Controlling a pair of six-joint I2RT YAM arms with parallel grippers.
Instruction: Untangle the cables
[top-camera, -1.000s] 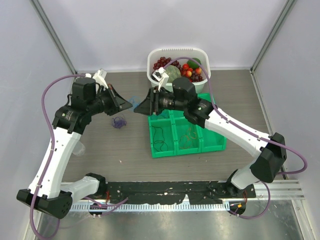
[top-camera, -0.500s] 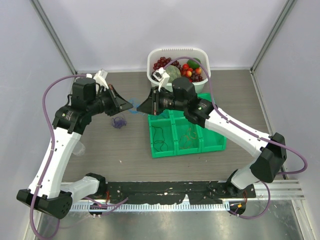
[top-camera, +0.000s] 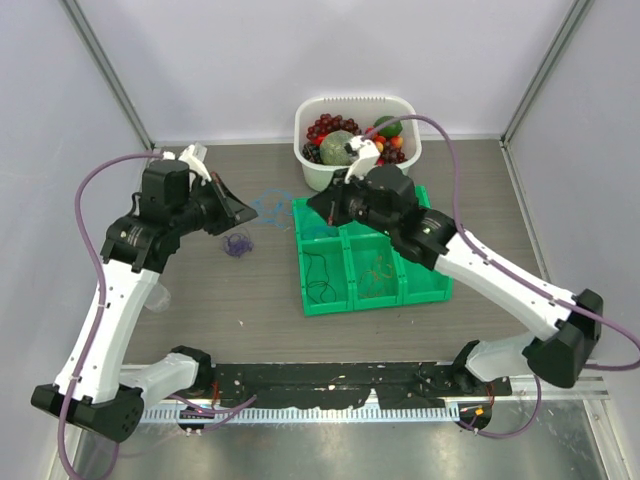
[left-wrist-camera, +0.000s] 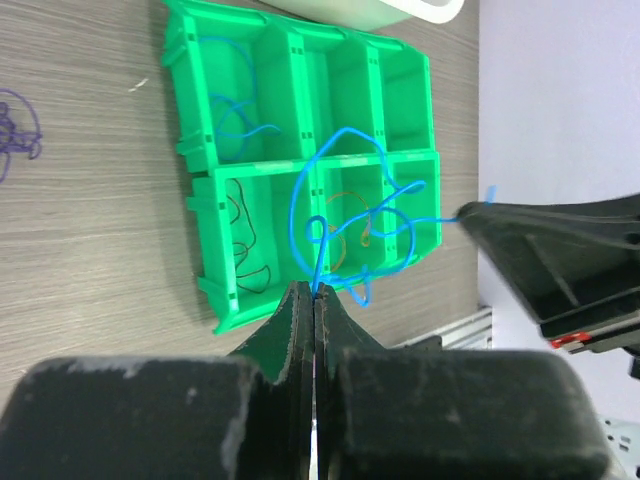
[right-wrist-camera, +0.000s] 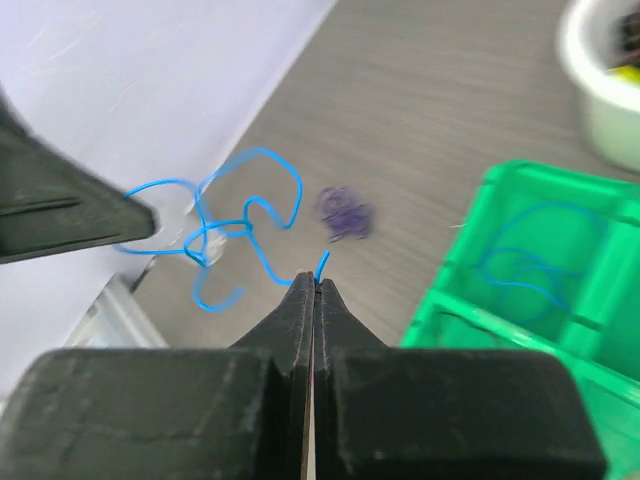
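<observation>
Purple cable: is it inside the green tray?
No, the purple cable lies on the table, outside the green tray.

Top view looks down; close wrist views share blue cable (left-wrist-camera: 292, 215).

Grey wood-grain bench (top-camera: 205, 295) carries a green divided tray (top-camera: 352, 304) centrally, a white tub (top-camera: 350, 100) at 12 o'clock, and a purple cable clump (top-camera: 238, 244) at 9 o'clock.
</observation>
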